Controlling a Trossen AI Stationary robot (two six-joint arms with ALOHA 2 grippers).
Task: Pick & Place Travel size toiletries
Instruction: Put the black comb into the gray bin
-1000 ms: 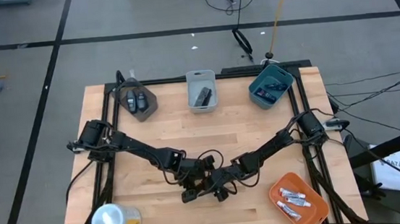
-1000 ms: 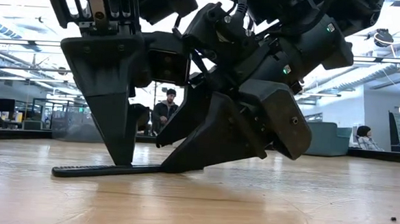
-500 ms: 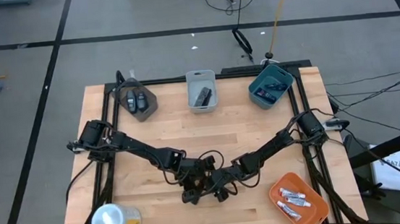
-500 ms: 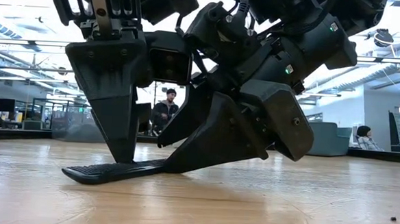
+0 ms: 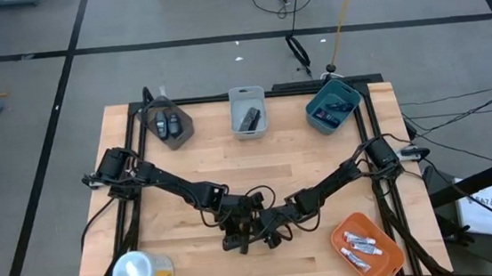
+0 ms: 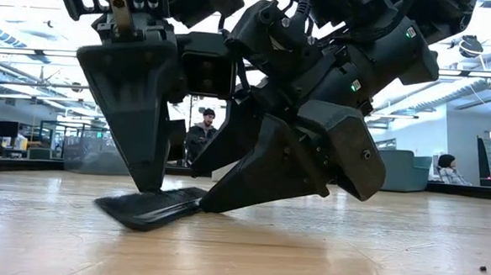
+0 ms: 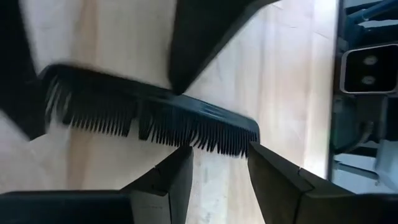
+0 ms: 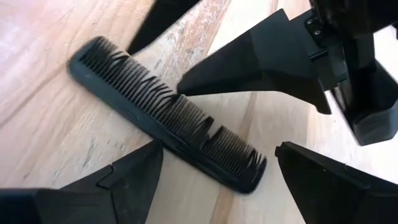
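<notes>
A black comb (image 8: 168, 118), one of the toiletries, lies on the wooden table near its front middle. Both grippers crowd it. My left gripper (image 7: 219, 149) has closed on the comb's toothed side near one end, slanting down. My right gripper (image 8: 217, 148) is open wide, with the comb lying aslant between its fingers. In the low view the comb (image 6: 149, 208) shows part of its face under the fingertips. The high view hides it under the grippers (image 5: 249, 229). My left gripper meets the comb's toothed edge (image 7: 211, 140) with both fingertips (image 7: 186, 152), near one end, slanting down from the table's left. The comb sits between the fingers. My right gripper sets one fingertip (image 8: 155, 148) against the comb's spine (image 8: 171, 146) near its middle, slanting down from the right. The comb rests on the table.
Three bins stand along the far edge: brown with two dark oval pieces (image 5: 169, 125), light grey with a black item (image 5: 247, 113), teal with dark packets (image 5: 332, 105). An orange bin of silvery tubes (image 5: 365, 248) sits front right, a white-lidded tub with a yellow label (image 5: 140, 272) front left.
The comb has swung about between the fingertips. In the low view it looks shorter and shows more of its face, and its free end has drawn in toward the grippers. Both arms have kept their places.
</notes>
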